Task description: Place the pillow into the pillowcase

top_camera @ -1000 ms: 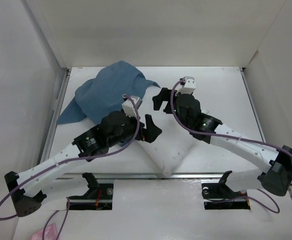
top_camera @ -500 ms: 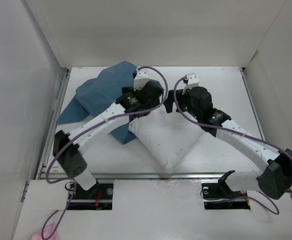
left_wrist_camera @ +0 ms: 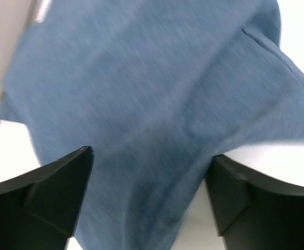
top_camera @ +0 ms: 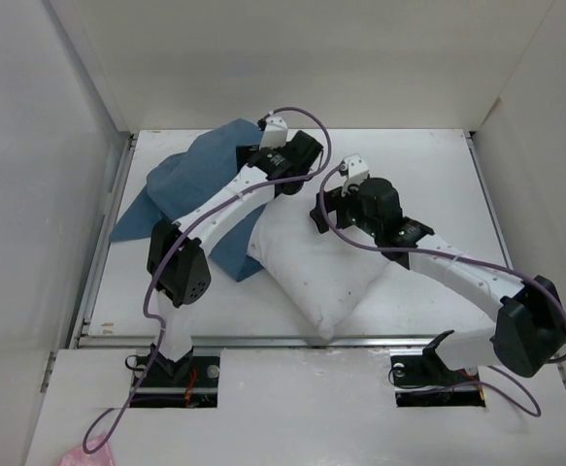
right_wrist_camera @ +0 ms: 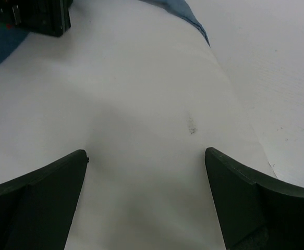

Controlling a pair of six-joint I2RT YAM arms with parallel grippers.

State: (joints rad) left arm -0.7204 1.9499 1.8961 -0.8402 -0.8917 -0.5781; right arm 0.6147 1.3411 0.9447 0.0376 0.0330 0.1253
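The white pillow (top_camera: 323, 275) lies mid-table, its far left corner against the blue pillowcase (top_camera: 193, 183), which is crumpled at the back left. My left gripper (top_camera: 284, 183) is open and empty, reaching far back over the pillowcase's right edge. In the left wrist view the gripper (left_wrist_camera: 149, 156) has blue pillowcase (left_wrist_camera: 141, 88) between its spread fingers and a bit of pillow (left_wrist_camera: 269, 153) at the right. My right gripper (top_camera: 319, 208) is open over the pillow's far end. In the right wrist view the gripper (right_wrist_camera: 146, 156) straddles bare pillow (right_wrist_camera: 141, 99), not gripping it.
White walls enclose the table (top_camera: 428, 175) on the left, back and right. The left arm's link crosses over the pillowcase. The left gripper's black body (right_wrist_camera: 39, 15) shows close to the right gripper, at the top left of the right wrist view.
The left arm has swung from the near side of the pillow to the back, over the pillowcase edge. The right gripper has shifted slightly left and nearer over the pillow's far end.
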